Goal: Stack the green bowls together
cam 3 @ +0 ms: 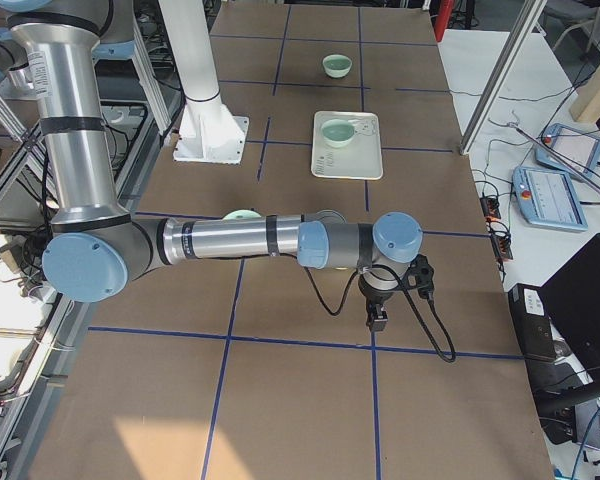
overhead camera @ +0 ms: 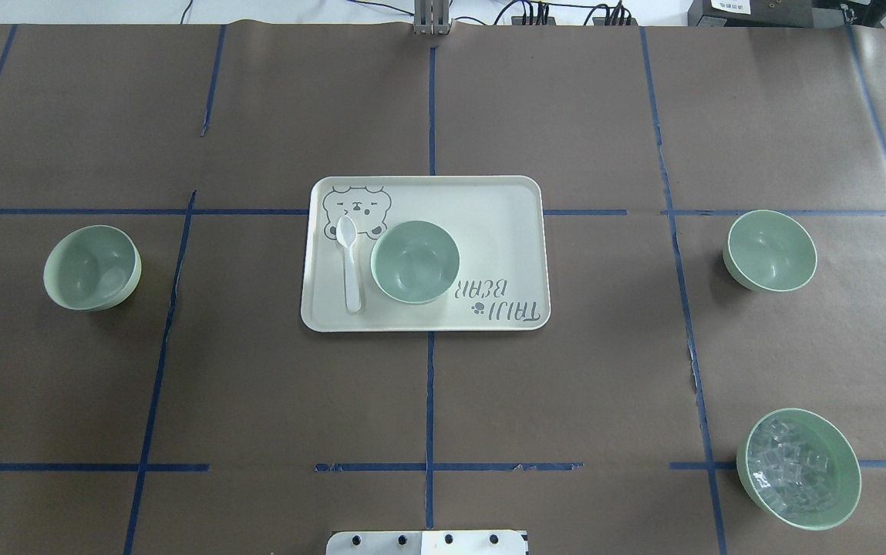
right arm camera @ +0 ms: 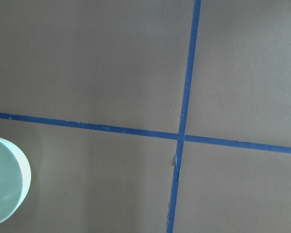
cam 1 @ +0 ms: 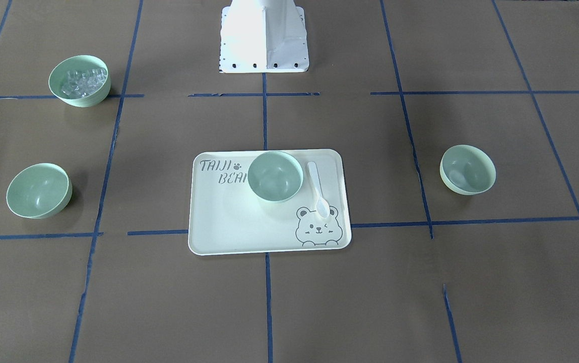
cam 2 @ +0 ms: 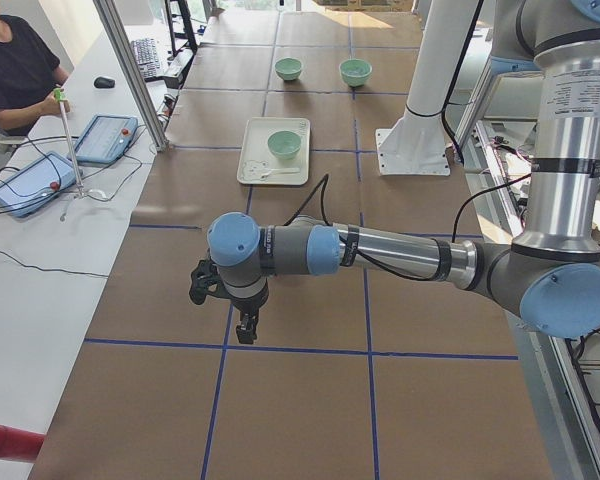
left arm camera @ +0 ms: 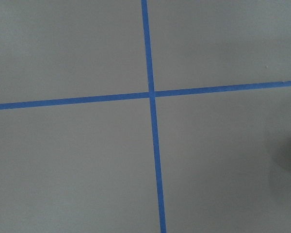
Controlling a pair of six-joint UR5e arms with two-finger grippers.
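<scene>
Three plain green bowls stand apart, all upright. One is on the robot's left, one sits on the cream tray, and one is on the robot's right. My left gripper hangs over bare table near the left end, far from the bowls. My right gripper hangs over bare table near the right end. Both show only in the side views, so I cannot tell whether they are open or shut. A green bowl's rim shows in the right wrist view.
A like green bowl with clear cubes stands at the right, close to the robot. A white spoon lies on the tray beside the bowl. The robot's base plate sits at the table's middle edge. Blue tape lines cross the brown table.
</scene>
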